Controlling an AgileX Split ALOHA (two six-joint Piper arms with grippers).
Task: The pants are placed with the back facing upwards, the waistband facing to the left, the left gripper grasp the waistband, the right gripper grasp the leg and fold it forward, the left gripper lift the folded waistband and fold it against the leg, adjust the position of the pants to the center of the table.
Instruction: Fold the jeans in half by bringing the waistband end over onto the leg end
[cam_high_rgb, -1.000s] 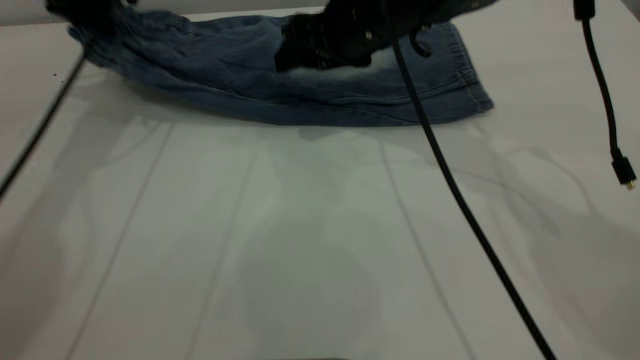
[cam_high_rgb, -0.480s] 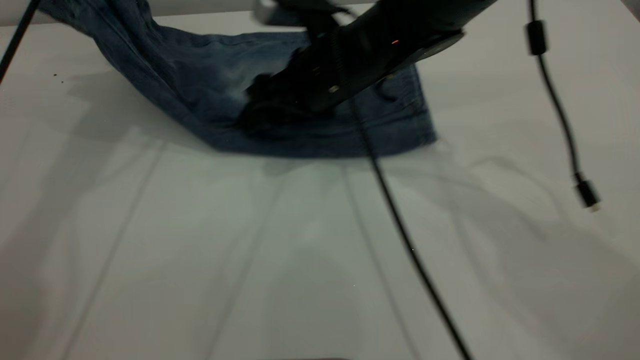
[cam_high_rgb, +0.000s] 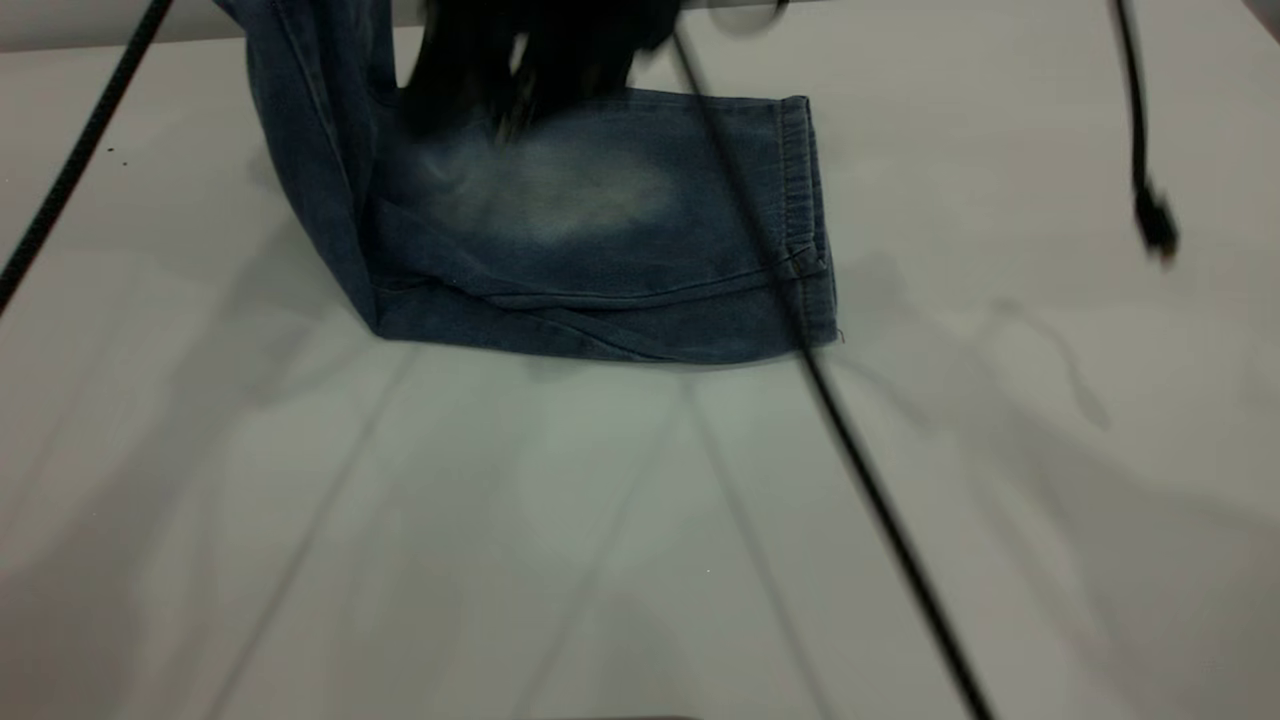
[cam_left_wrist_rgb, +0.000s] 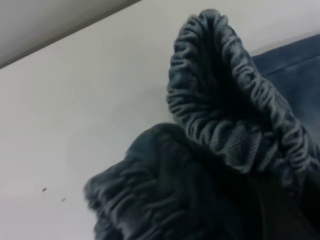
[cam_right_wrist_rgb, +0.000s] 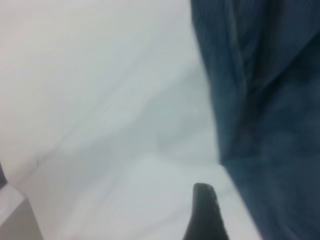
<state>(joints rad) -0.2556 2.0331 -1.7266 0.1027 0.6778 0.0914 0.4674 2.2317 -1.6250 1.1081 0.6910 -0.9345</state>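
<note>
Denim pants (cam_high_rgb: 600, 250) lie on the desk (cam_high_rgb: 600, 550) — their ruffled waistband (cam_left_wrist_rgb: 235, 115) lifted above it; either gripper's finger state cannot be told, no writing legible.

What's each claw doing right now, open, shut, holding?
Left claw: not itself visible; the waistband hangs lifted before its camera, state cannot be told.
Right claw: one fingertip visible beside the pants, cannot tell.

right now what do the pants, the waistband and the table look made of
The pants: blue denim by the look, matte, with a pale faded patch and stitched hem. The waistband: same denim gathered into tight ruffles, likely over elastic. The table: smooth white, faintly glossy, maybe laminate.
</note>
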